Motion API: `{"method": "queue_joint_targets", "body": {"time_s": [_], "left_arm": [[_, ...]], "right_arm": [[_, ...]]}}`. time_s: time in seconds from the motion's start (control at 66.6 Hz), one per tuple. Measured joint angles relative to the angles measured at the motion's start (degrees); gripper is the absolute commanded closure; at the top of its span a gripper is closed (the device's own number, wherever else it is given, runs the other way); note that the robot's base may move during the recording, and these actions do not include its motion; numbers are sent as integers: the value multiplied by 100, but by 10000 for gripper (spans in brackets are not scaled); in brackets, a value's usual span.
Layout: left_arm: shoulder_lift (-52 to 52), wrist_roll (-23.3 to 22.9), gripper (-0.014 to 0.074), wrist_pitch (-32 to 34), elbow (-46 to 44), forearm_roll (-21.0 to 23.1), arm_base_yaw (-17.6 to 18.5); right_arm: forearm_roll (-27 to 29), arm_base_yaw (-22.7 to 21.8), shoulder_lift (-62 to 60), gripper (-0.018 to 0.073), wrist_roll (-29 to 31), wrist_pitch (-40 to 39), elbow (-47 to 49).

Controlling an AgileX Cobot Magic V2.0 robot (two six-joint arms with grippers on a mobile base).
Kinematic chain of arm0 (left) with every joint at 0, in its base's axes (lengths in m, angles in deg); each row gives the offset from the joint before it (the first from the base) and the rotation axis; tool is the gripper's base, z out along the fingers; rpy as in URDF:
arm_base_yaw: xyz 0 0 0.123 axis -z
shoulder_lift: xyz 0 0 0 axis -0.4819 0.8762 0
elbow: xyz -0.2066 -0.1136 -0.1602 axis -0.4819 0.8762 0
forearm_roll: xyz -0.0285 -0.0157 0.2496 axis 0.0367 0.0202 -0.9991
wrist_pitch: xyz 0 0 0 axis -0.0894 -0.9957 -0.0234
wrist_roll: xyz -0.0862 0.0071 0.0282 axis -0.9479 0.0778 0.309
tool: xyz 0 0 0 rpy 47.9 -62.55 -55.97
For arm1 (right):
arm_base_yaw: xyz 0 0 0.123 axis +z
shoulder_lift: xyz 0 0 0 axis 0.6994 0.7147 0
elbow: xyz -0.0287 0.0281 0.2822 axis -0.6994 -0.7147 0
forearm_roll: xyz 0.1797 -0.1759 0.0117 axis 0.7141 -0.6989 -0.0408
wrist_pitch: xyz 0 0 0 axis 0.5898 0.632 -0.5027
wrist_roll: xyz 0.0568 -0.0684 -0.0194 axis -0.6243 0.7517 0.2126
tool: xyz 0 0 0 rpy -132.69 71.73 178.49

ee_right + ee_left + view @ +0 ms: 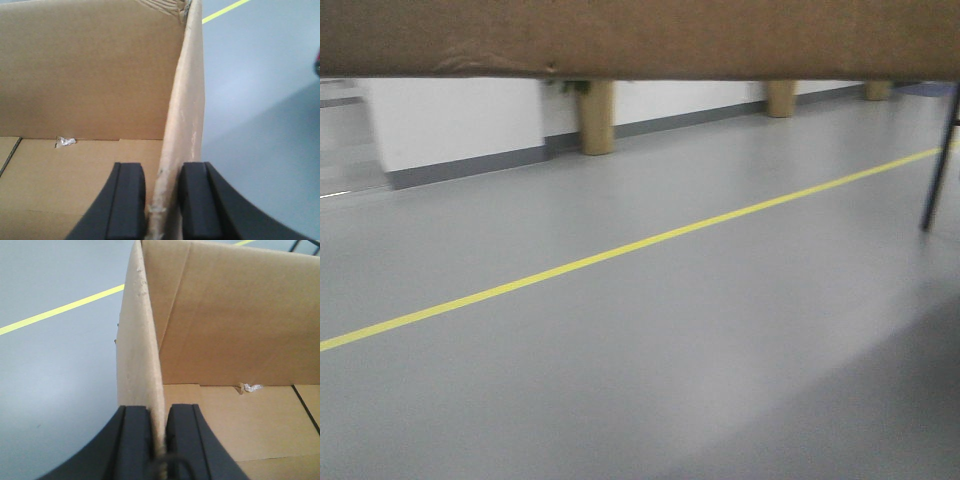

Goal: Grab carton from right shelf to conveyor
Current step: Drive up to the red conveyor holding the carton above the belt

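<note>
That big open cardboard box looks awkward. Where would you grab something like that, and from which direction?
By its thin upright side walls, from above. The carton is open-topped, so a pincer can straddle each wall's top edge. The left pincer and right pincer are clamped that way on opposite walls, which should keep it level.

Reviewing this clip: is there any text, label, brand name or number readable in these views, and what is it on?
No text can be read in any view.
The carton shows only plain brown cardboard: no print, label or number on the faces in view.
The floor carries a plain yellow line with no lettering.
</note>
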Motion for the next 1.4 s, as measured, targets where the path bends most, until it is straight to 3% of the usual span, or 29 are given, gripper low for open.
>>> {"method": "queue_joint_targets", "body": {"time_s": [1.397], "left_arm": [[0, 0, 613, 0, 0, 0, 0]], "right_arm": [[0, 0, 0, 630, 0, -32, 0]]}}
